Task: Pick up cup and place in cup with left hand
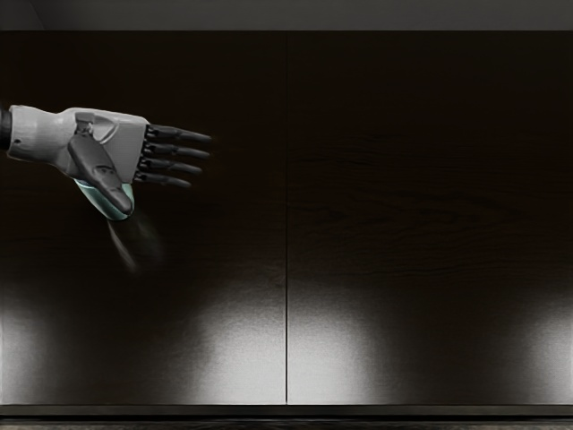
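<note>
Left robot hand [170,180] over dark counter [430,233], arm reaching in from picture's left edge. Four fingers [179,150] nearly straight, slightly fanned, pointing toward counter's seam [286,233]; robot hand released, no grip showing. Teal cup [103,204] mostly hidden behind robot hand's thumb [100,170], rim and contact unclear. Faint pale streaks [124,249] just below robot hand. Seam well apart from robot hand, right of fingertips.
</note>
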You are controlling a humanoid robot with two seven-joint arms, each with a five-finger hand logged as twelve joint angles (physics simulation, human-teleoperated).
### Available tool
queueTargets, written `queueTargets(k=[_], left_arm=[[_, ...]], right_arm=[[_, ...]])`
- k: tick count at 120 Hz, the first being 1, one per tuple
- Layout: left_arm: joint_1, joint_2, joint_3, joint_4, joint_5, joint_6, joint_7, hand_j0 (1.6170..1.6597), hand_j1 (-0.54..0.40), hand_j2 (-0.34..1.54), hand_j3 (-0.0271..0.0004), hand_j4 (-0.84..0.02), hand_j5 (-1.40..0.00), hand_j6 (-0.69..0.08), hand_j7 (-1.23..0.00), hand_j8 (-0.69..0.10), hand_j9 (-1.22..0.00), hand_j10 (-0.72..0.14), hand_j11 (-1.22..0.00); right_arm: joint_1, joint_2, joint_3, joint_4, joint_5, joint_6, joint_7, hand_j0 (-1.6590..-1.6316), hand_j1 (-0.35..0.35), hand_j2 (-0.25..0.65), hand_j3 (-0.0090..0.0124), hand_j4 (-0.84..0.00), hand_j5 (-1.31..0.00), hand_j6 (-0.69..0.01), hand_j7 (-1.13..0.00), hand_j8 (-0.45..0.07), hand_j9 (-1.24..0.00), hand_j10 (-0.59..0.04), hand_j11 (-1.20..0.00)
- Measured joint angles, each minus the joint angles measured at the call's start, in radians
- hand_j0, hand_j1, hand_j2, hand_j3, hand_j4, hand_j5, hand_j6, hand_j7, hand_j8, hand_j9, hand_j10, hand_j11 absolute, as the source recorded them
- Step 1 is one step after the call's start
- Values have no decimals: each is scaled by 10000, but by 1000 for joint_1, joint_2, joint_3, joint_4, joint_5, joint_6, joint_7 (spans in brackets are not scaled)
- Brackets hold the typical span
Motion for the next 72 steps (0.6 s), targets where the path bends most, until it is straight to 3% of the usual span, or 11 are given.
queueTargets(k=[39, 72], left_arm=[[43, 192, -9, 10, -59, -1, 0, 16581, 3483, -15, 0, 16, 3, 20, 2, 17, 2, 11, 1], [58, 213, -8, 39, -64, -1, 0, 16581, 3480, -20, 0, 26, 5, 30, 3, 26, 3, 17, 2]], right_arm=[[0, 0, 0, 0, 0, 0, 0, -16581, -3161, -55, 0, -276, -358, -276, -358, -276, -358, -276, -358], [0, 0, 0, 0, 0, 0, 0, -16581, -3161, -55, 0, -276, -358, -276, -358, -276, -358, -276, -358]])
